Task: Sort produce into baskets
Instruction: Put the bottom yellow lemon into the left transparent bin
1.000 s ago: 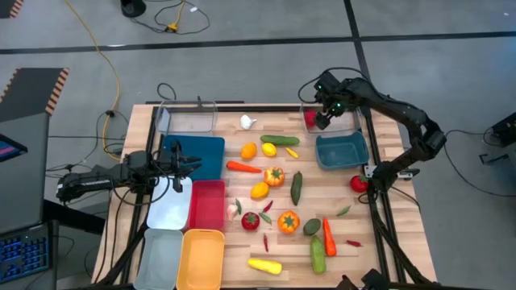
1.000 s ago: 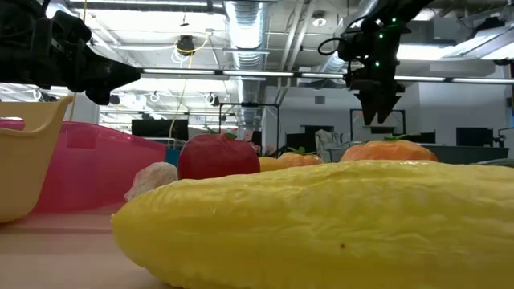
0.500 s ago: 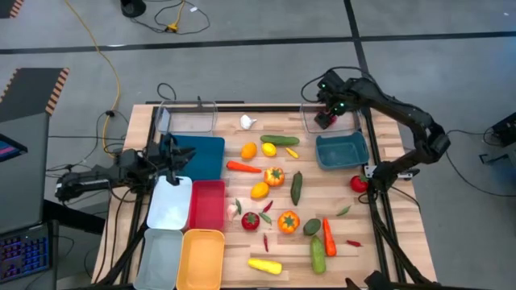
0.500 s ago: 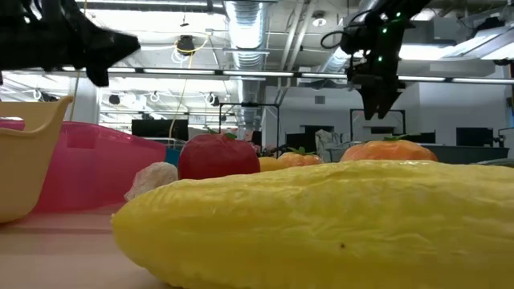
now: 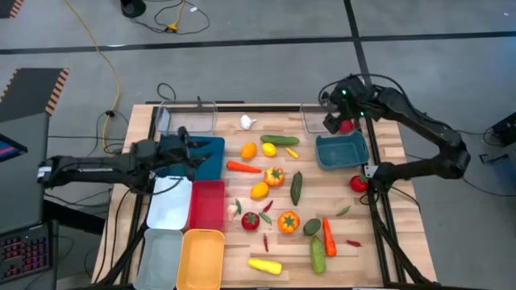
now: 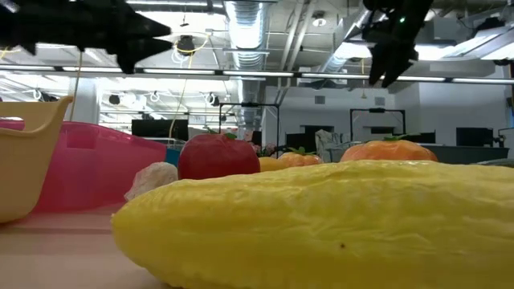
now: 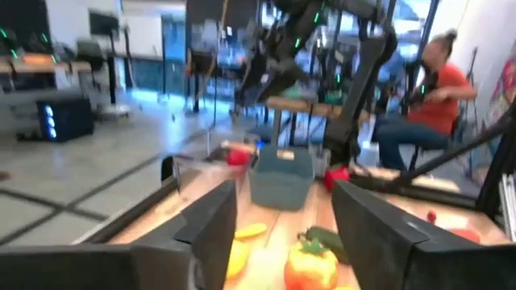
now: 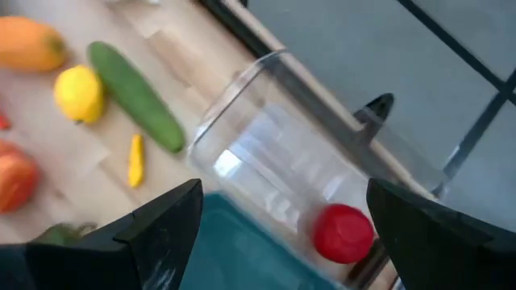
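**Wooden surface, grey floor around: sorting partly begun, most produce loose**

Right claw [image 5: 333, 122]: fingers [image 8: 161, 225] spread wide, nothing between them. It hovers over the seam between the clear bin [image 5: 326, 118] at the far right corner and the teal bin [image 5: 342, 151] just beside it. One red tomato [image 8: 343, 233] lies inside the clear bin, directly ahead of the claw in the right wrist view. Judgement: that tomato sits there because this bin is taking the red round items; the released claw above it fits a completed drop.

Left claw [image 5: 193, 151]: over the dark blue bin [image 5: 211, 153], pointing towards the middle of the surface. Fingers [image 7: 214, 229] stand apart with nothing visibly held. Low view shows it raised well clear of the bins, presumably so it passes over their rims.

Outward: white bin [image 5: 170, 205], red bin [image 5: 207, 205], grey-blue bin [image 5: 160, 256] and yellow bin [image 5: 202, 258] are packed together along the left side, a second clear bin [image 5: 190, 118] beyond them. Grouping keeps the middle free for the unsorted pile: cucumber [image 5: 279, 140], lemon [image 5: 268, 149], carrot [image 5: 243, 167], garlic [image 5: 247, 122], orange pepper [image 5: 273, 176], yellow squash [image 5: 264, 265]. Another tomato [image 5: 358, 184] lies at the right edge, near the frame.

Person seated beyond the surface, seen in the left wrist view.
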Robot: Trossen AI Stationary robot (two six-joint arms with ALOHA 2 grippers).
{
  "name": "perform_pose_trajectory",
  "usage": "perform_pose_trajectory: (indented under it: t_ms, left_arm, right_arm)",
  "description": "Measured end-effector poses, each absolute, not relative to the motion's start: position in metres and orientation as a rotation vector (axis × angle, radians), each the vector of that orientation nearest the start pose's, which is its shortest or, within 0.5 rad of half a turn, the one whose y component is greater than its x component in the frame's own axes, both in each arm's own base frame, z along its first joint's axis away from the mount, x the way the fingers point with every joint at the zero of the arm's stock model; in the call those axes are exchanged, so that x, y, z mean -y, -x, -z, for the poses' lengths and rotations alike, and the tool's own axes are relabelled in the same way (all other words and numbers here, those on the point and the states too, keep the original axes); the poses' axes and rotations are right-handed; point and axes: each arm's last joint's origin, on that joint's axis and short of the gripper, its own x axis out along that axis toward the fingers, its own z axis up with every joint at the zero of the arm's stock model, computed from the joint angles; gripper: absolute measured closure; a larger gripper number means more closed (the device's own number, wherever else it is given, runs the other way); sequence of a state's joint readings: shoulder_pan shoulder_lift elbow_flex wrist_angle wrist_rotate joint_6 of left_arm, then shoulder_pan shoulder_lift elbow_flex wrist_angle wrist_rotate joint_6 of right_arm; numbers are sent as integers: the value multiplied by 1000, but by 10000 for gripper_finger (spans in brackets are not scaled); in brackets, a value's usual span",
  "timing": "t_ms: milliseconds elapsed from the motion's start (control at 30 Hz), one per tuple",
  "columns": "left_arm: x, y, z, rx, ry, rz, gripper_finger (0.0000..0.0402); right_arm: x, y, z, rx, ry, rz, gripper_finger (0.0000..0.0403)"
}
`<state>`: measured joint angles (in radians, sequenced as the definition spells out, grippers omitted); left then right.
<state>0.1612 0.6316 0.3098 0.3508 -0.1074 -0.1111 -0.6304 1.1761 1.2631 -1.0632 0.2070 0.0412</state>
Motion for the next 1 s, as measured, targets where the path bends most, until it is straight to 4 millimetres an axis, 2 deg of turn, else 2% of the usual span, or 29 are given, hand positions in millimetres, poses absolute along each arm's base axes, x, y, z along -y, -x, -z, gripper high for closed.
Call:
perform_pose_trajectory:
  t_ms: [167,400,500,767,1000]
  left_arm:
    - [-31,-192,-256,-118,124,-197,169]
    - [-32,-248,-264,-443,70,-161,165]
    - [-32,-269,-262,-569,69,-155,165]
    - [-26,-317,-239,-750,76,-123,165]
    - [-16,-344,-207,-857,143,-97,165]
  right_arm:
    - [103,-163,-333,-954,-239,721,26]
    - [67,-157,-304,-878,-269,633,26]
    - [53,-155,-296,-855,-267,578,26]
    - [23,-157,-287,-799,-248,427,26]
    - [2,-163,-281,-806,-271,339,26]
